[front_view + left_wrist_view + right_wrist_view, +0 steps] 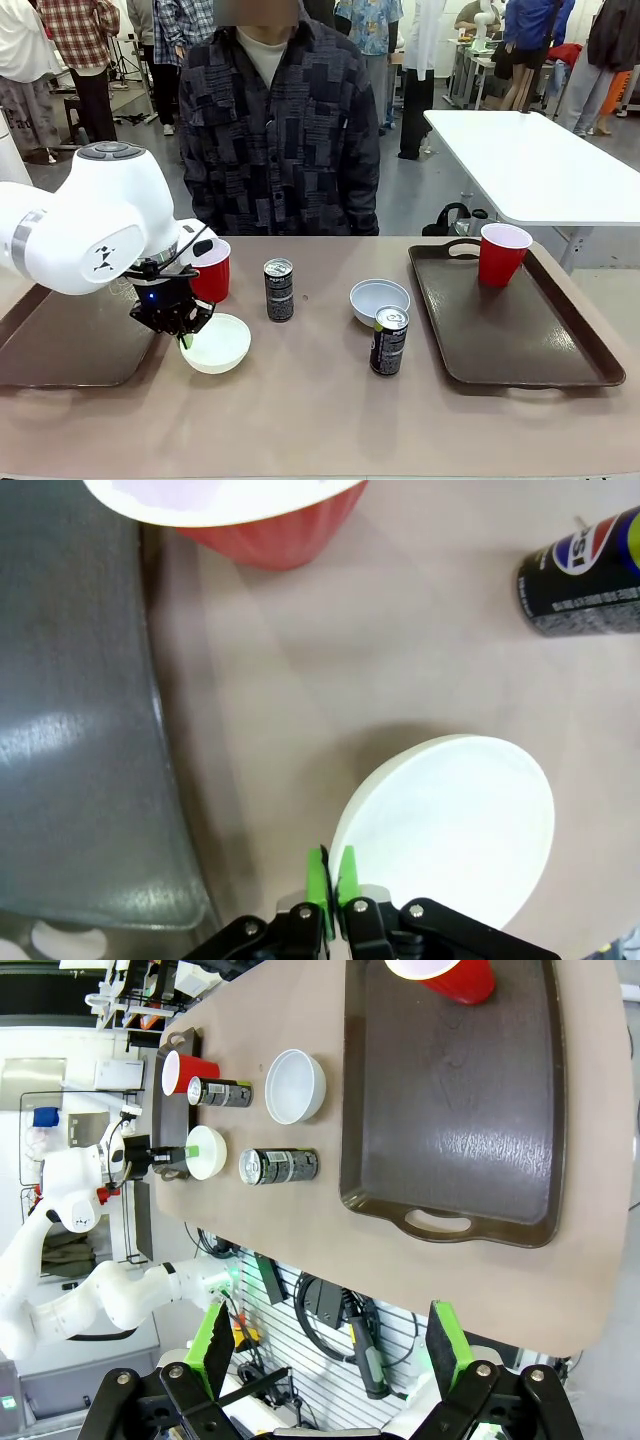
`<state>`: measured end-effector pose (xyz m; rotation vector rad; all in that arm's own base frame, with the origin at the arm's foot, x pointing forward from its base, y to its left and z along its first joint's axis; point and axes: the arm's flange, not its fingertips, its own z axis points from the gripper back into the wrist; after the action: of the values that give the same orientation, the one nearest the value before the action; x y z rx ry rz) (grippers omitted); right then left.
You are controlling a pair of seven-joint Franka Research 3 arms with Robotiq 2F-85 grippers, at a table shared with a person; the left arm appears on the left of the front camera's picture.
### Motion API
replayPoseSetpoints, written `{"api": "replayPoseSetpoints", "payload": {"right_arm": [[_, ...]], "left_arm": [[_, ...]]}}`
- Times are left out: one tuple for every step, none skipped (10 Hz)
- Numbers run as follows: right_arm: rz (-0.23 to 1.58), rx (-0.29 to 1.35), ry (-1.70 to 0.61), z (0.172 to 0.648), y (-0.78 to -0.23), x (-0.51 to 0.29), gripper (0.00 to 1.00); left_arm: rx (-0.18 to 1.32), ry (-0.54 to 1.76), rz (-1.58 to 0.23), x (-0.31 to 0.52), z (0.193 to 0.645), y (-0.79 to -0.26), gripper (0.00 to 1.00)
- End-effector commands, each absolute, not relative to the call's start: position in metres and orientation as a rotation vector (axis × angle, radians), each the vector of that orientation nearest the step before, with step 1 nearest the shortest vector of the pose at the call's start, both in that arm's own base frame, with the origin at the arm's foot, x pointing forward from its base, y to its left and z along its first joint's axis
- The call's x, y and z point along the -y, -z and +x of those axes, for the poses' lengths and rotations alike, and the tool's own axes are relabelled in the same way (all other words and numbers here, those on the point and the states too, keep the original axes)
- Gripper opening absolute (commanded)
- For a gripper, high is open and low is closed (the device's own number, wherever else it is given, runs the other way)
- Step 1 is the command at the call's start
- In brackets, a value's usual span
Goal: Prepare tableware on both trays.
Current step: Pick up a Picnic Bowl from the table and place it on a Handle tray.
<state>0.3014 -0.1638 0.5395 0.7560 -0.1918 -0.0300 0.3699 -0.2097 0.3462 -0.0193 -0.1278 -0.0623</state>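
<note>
My left gripper (185,337) (332,875) is shut on the left rim of the creamy bowl (217,343) (450,825), just right of the left tray (55,345) (70,730). The bowl is low over the table; I cannot tell whether it touches. A red cup (212,270) (270,525) stands behind it, with a black can (278,290) (585,575) to the right. The pale bluish bowl (380,300) and a second can (389,340) sit mid-table. Another red cup (502,253) (445,975) stands on the right tray (520,335) (450,1110). My right gripper (330,1350) is open, high above the table.
A person in a dark patterned shirt (280,130) stands at the far side of the table, hands out of sight. The right tray's surface is bare apart from the cup at its far end. Another white table (540,165) stands behind to the right.
</note>
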Motion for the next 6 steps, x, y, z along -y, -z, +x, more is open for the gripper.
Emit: {"api": "replayPoseSetpoints", "payload": {"right_arm": [[0.758, 0.195, 0.031, 0.302, -0.539, 0.164, 1.0], [0.758, 0.195, 0.031, 0.302, -0.539, 0.164, 1.0], [0.758, 0.195, 0.031, 0.302, -0.539, 0.164, 1.0], [0.758, 0.195, 0.031, 0.302, -0.539, 0.164, 1.0], [0.758, 0.195, 0.031, 0.302, -0.539, 0.164, 1.0], [0.758, 0.195, 0.031, 0.302, -0.539, 0.164, 1.0]], "left_arm": [[0.123, 0.031, -0.028, 0.201, 0.363, -0.365, 0.0], [0.132, 0.038, -0.04, 0.195, 0.36, -0.383, 0.0], [0.151, 0.043, -0.059, 0.188, 0.359, -0.406, 0.0], [0.17, 0.042, -0.074, 0.182, 0.359, -0.426, 0.0], [0.194, 0.04, -0.088, 0.176, 0.36, -0.442, 0.0], [0.203, 0.036, -0.105, 0.171, 0.361, -0.454, 0.0]]}}
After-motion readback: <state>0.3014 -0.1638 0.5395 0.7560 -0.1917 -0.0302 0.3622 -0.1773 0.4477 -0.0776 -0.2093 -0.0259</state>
